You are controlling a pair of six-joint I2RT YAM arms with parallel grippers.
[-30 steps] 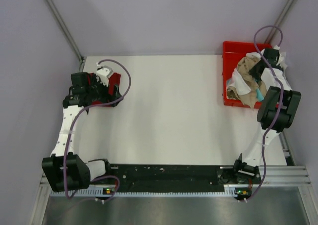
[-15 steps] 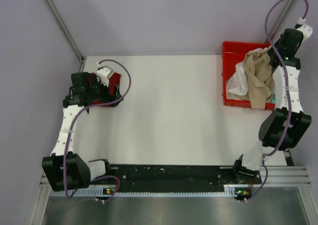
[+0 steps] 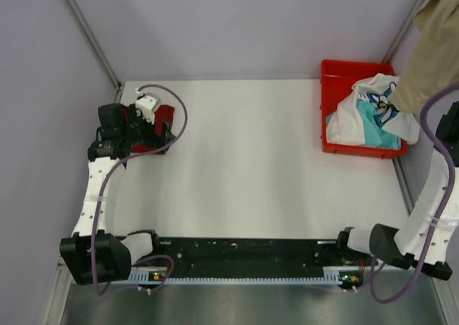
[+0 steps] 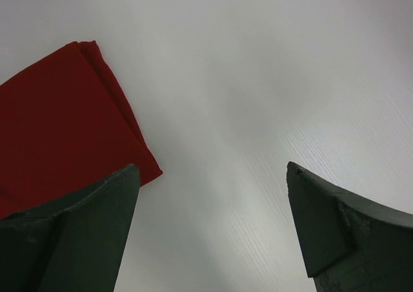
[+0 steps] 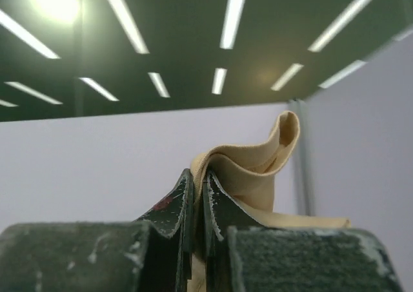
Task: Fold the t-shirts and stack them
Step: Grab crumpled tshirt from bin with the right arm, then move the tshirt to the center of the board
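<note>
Cloth hangs at the far right of the overhead view. The tan t-shirt (image 3: pixel 430 52) is high above the red bin (image 3: pixel 333 74), and its lower end reaches toward the white printed t-shirt (image 3: pixel 344 124) and the teal t-shirt (image 3: pixel 373 120) heaped inside. The fingers holding it are out of this view. At the far left, a folded dark red t-shirt (image 3: pixel 166 115) lies on the white table (image 3: pixel 251 167).

In the left wrist view, the left gripper (image 4: pixel 213 234) is spread wide and holds nothing. It hovers over bare table, with the corner of the dark red t-shirt just beside one finger.

In the right wrist view, the right gripper (image 5: pixel 197 202) is pressed together on a narrow fold of the tan t-shirt, which curls up past the tips.

The step in hand looks like drawing the tan t-shirt out for folding. The pinch is small and near the tips, so the carry should be smooth. The hem should clear the bin's heap before moving left, or the white shirt may drag out. The shirt should then be lowered onto the open middle of the table, where the free gripper can take a second edge and spread it flat.
</note>
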